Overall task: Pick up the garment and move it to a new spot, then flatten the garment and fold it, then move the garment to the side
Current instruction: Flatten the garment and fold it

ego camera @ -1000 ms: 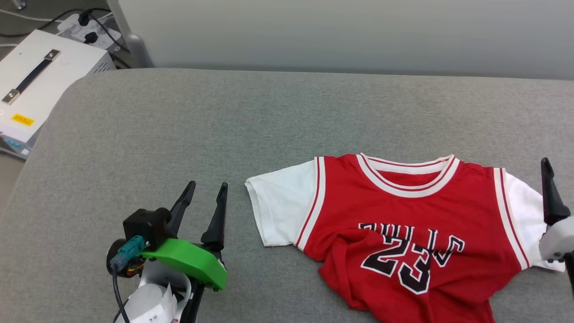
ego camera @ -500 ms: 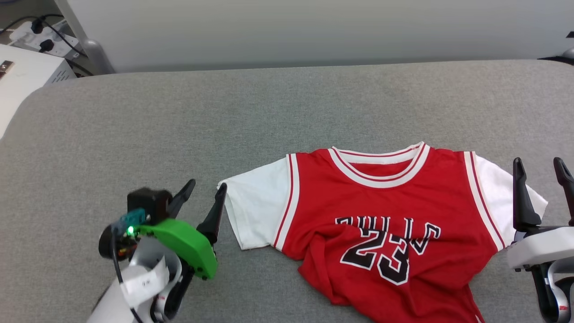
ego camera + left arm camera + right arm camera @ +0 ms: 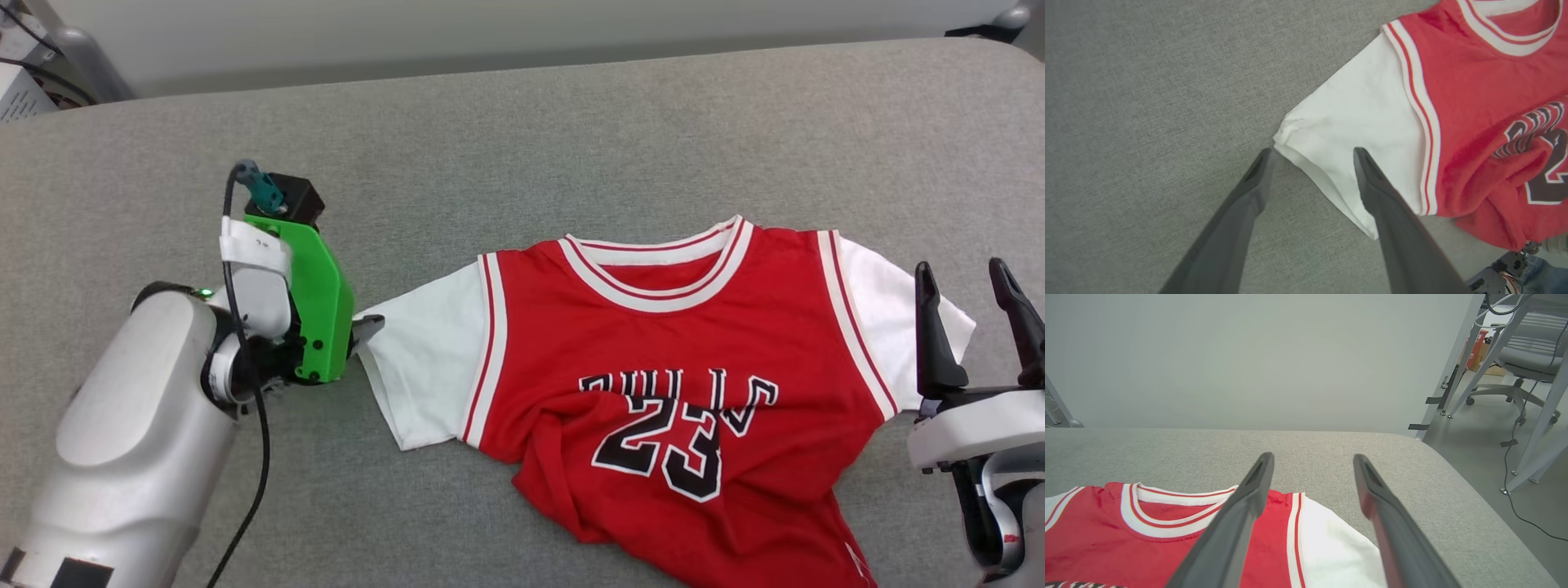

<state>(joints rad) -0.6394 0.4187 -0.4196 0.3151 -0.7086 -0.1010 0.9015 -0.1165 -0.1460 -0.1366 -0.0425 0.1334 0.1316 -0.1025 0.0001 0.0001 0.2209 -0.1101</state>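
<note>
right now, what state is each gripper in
left gripper: open, tips at edge of shirt, nothing held
right gripper: open, nothing held

right gripper (image 3: pixel 1312 457) with jaws wide apart over the edge of the garment (image 3: pixel 1098 547)

the two dark fingers rise from the bottom and nothing is between them. the red garment lies flat at the lower left on the grey padded surface (image 3: pixel 1167 457), its striped white collar is turned to the wall (image 3: pixel 1229 355), and one white sleeve (image 3: pixel 1331 551) shows in the gap between the fingers. the surface ends in a rounded corner on the right. past it there is grey floor (image 3: pixel 1474 428), slanted metal legs (image 3: pixel 1457 355), an office chair (image 3: pixel 1523 359) and a thin dark cable (image 3: pixel 1511 498).
</note>
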